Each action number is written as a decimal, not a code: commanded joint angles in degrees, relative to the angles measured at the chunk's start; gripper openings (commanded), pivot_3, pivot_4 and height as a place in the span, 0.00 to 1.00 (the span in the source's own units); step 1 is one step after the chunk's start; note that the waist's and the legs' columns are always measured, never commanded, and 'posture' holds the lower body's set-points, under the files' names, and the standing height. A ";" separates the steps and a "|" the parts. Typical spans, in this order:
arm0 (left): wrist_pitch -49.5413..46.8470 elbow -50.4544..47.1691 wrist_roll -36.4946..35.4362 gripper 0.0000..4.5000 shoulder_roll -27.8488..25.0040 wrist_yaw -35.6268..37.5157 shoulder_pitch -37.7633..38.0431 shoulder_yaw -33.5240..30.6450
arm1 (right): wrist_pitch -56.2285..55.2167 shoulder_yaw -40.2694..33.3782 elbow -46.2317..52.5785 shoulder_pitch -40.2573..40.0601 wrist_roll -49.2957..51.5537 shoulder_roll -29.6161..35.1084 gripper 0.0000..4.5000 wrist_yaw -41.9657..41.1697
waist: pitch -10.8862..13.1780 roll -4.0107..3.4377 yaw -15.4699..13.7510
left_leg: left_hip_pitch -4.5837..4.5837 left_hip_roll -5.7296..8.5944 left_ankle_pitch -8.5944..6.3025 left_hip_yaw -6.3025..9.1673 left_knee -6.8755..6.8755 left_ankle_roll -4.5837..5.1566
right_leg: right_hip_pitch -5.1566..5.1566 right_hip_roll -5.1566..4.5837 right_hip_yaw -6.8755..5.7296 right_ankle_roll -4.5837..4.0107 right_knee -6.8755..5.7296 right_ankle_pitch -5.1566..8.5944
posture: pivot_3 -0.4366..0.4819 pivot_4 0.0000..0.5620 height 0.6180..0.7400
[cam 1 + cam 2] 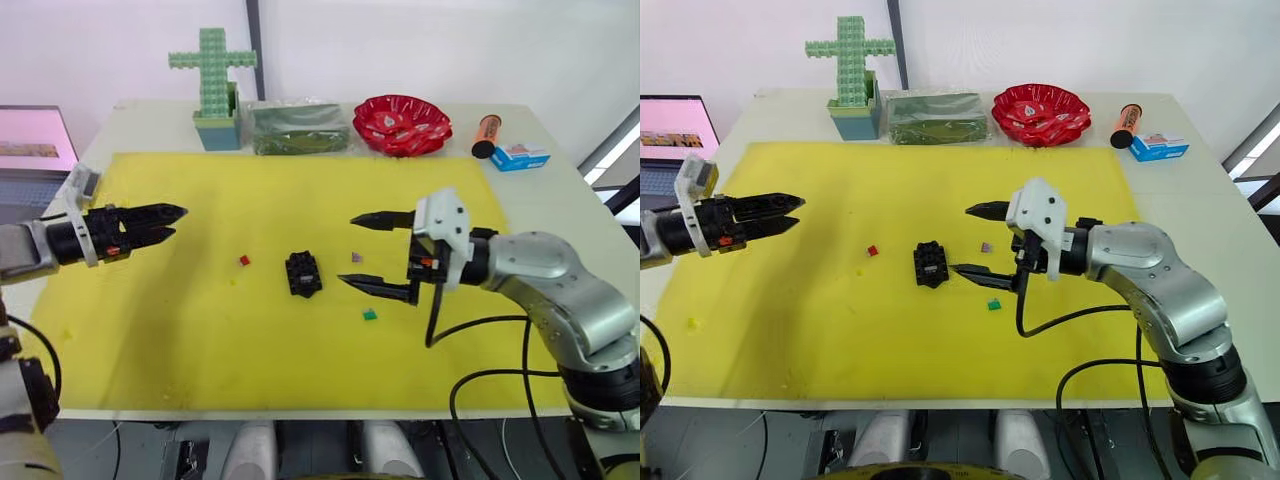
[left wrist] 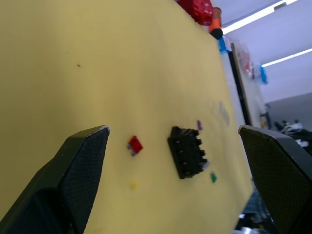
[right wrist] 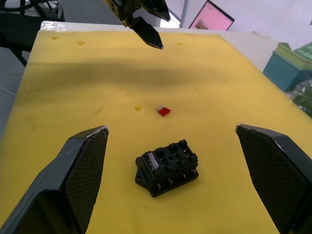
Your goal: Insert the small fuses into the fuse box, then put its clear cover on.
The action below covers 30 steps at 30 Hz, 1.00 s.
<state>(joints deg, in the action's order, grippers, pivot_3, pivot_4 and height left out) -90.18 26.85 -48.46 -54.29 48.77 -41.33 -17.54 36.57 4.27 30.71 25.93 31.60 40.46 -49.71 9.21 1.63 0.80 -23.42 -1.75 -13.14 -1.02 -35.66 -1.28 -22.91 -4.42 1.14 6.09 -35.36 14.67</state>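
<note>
A big yellow mat [image 1: 200, 330] covers the table. On the mat's far side stand a green brick cross [image 1: 213, 75], a green package [image 1: 297, 127] and a red bowl [image 1: 402, 124].

The right gripper [image 1: 378, 254] hangs over the mat just to the right of the fuse box, with its 2 black fingers wide apart and nothing between them. The left gripper [image 1: 176, 222] hangs over the left part of the mat, well away from the box. In the left wrist view its fingers are apart and empty.

The black fuse box [image 1: 303, 273] sits in the middle of the mat. 3 small fuses lie loose near it: the red fuse [image 1: 244, 260] to its left, the purple fuse [image 1: 357, 257] to its right, and the green fuse [image 1: 370, 314] nearer the front edge.
</note>
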 commanded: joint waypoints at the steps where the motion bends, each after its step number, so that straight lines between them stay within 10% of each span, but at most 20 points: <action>1: -2.23 4.65 -0.32 1.00 0.11 2.70 -2.66 3.11 | -0.89 0.27 0.77 0.88 -0.08 -1.22 0.99 0.67 | 0.01 0.05 0.00 | 0.00 -0.01 0.00 0.00 0.00 0.00 | -0.03 0.00 0.00 0.00 -0.04 0.00 | 0.48 0.27 1.00; 30: 6.20 22.71 11.55 1.00 11.81 13.08 -12.34 15.11 | 0.32 2.52 1.83 1.68 -0.88 -2.82 0.99 2.34 | -0.03 0.21 -0.23 | -0.04 -0.02 0.01 0.01 -0.12 0.00 | -0.07 0.03 0.01 -0.01 -0.19 0.00 | 0.48 0.27 1.00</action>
<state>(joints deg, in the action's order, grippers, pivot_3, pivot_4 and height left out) -84.72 49.35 -37.71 -42.75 61.08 -52.65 -2.89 37.13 7.27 30.70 26.57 30.44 37.94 -47.61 9.18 1.84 0.57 -23.46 -1.78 -13.14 -1.02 -35.79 -1.28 -22.97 -4.40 1.15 6.08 -35.55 14.67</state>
